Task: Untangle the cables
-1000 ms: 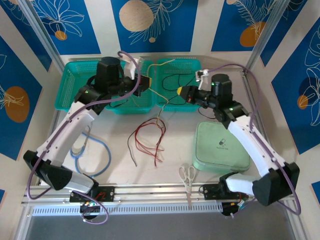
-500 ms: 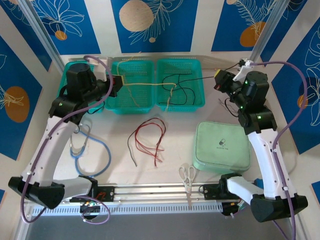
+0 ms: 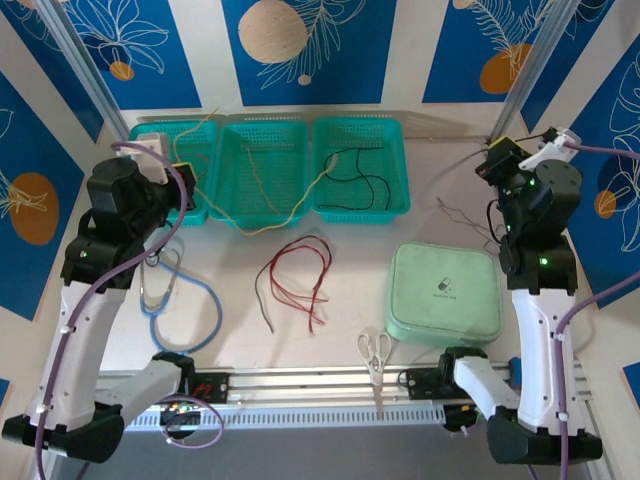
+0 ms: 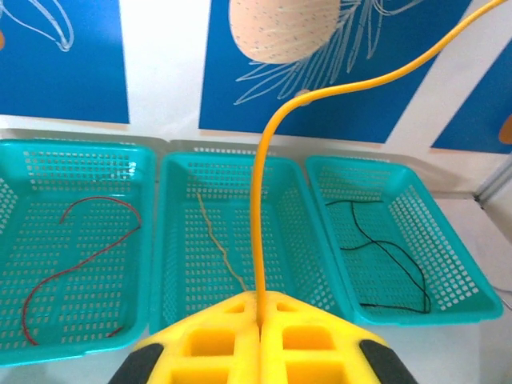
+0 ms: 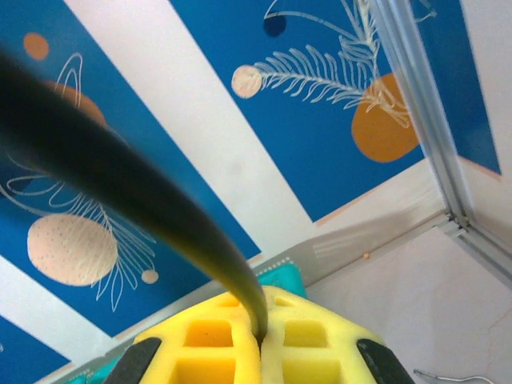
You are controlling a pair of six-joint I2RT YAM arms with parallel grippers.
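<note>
L gripper (image 4: 258, 316) clamped on yellow cable (image 4: 258, 208), far left. R gripper (image 5: 260, 332) pinches black cable (image 5: 120, 180), far right. Red cables (image 3: 300, 275) lie on counter (image 3: 350, 265).

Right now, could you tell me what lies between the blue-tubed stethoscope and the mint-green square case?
In the top view, a bunch of thin red wires lies between the blue-tubed stethoscope and the mint-green square case.

The left arm (image 3: 80, 310) stands raised and bent, its wrist high. The left gripper (image 3: 183, 166) has its yellow pads (image 4: 208, 348) pressed together, with a yellow cable (image 4: 258, 232) pinched in the seam and rising straight from the tips. The right arm (image 3: 535, 320) rises nearly upright. The right gripper (image 3: 498, 150) is closed too, with a black cable (image 5: 120, 176) clamped between its pads (image 5: 320, 336) and running up and left from the tips.
</note>
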